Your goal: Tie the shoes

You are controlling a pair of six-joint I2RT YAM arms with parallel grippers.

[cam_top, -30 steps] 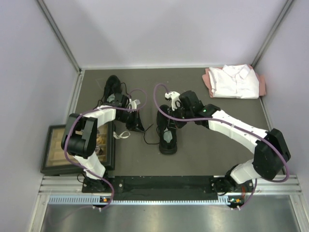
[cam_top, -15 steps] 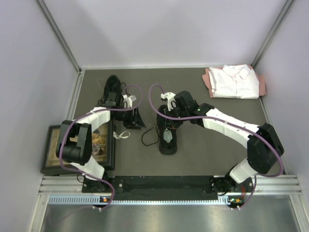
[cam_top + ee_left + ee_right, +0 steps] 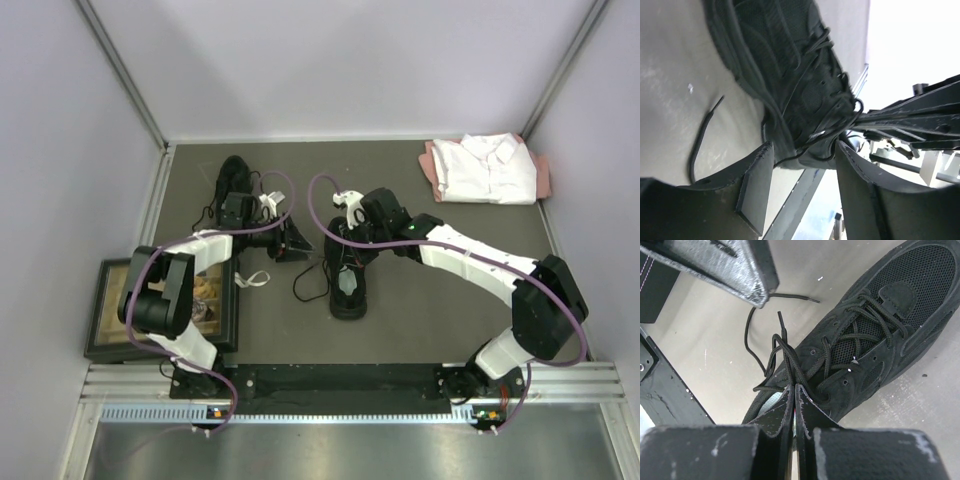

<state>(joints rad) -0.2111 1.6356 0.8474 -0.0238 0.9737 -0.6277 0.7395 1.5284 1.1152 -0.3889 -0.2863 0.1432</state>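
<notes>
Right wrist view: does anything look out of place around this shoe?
Yes: the shoe has untied, tangled laces, and one loose end trails across the table beside it. The right end effector is shut on a bunch of the strands.

Two black shoes are counted on the mat: one shoe [image 3: 349,285] at centre, a second shoe [image 3: 235,178] farther back on the left. One folded white shirt [image 3: 483,168] is spotted, one pink cloth [image 3: 544,176] beneath it. One dark-framed tray [image 3: 105,318] is tallied, and two arms: left arm [image 3: 190,250], right arm [image 3: 480,265].
</notes>
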